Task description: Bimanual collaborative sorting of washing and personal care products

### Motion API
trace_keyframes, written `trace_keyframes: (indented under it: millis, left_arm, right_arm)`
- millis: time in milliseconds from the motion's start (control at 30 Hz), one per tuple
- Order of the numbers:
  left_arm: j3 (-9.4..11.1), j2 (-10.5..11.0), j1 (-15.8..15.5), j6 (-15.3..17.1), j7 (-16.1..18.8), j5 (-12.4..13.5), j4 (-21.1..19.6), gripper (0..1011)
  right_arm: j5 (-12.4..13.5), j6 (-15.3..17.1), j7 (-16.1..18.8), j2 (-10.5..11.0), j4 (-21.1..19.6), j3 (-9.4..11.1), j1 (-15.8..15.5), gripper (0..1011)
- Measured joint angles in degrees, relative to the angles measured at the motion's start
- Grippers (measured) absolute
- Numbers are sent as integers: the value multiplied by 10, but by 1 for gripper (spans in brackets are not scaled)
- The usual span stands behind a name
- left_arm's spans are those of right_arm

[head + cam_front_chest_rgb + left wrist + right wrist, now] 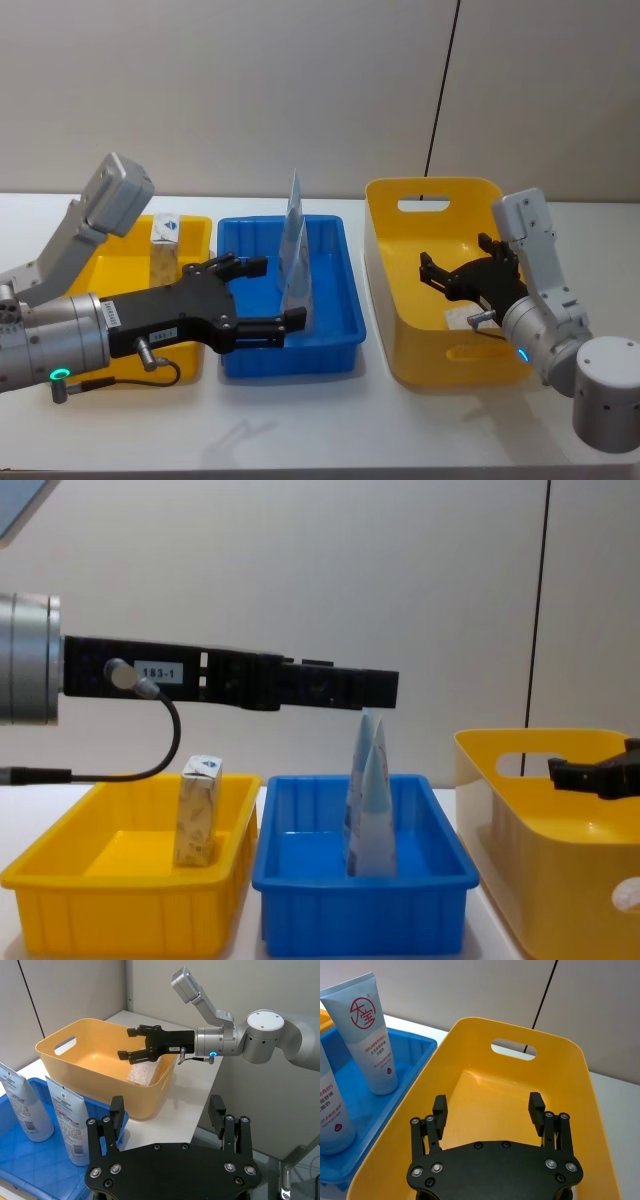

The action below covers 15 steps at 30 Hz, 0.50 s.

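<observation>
Two slim pale-blue tubes [293, 255] [370, 810] stand upright on their caps in the blue bin [335, 335]. My left gripper [270, 293] [167, 1112] hovers open just above and beside their tips, holding nothing. A whitish soft pack [142, 1074] lies on the floor of the deep yellow basket [400, 345] on the right. Over that basket my right gripper [435, 275] [488, 1105] [129, 1043] hangs open and empty, above the pack. A beige-patterned pack [165, 250] [198, 810] stands upright in the shallow yellow tray [190, 365] on the left.
The three containers sit side by side on a white table [330, 430], with a plain wall behind. A black cable [440, 90] runs down the wall behind the basket. Bare table lies in front of the bins.
</observation>
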Motion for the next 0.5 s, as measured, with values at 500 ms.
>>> trace_keyframes:
  millis: [500]
  left_arm:
    - [0,0,0,0,0,0,0,1001]
  right_arm:
    - [-1,0,0,0,1,0,1,1003]
